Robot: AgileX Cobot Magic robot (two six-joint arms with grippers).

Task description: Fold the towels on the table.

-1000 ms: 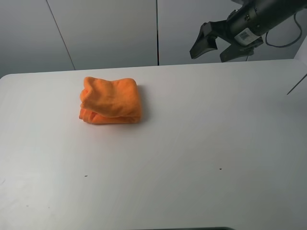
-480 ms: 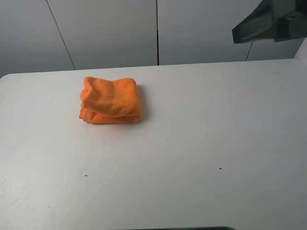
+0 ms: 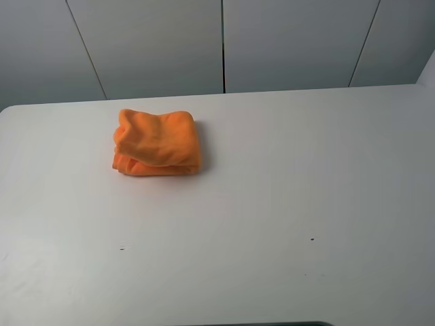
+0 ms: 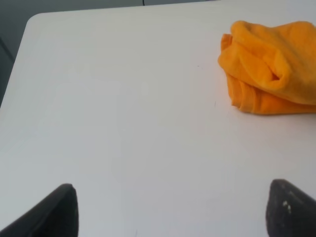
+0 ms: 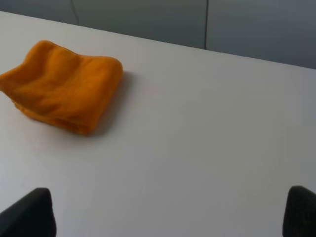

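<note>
The orange towel (image 3: 157,143) lies folded into a thick bundle on the white table (image 3: 272,190), at the back left. It also shows in the left wrist view (image 4: 269,74) and in the right wrist view (image 5: 61,86). No label shows. Neither arm appears in the exterior high view. My left gripper (image 4: 173,210) is open and empty, well apart from the towel; only its two dark fingertips (image 4: 54,210) show. My right gripper (image 5: 168,212) is open and empty, also away from the towel, with its fingertips (image 5: 27,212) at the frame's edge.
Grey wall panels (image 3: 224,44) stand behind the table's far edge. A few tiny dark specks (image 3: 312,239) mark the tabletop. The table's rounded corner (image 4: 34,19) shows in the left wrist view.
My right arm, seen at the top right a second ago, has drawn back out of the exterior high view. The towel has not moved.
</note>
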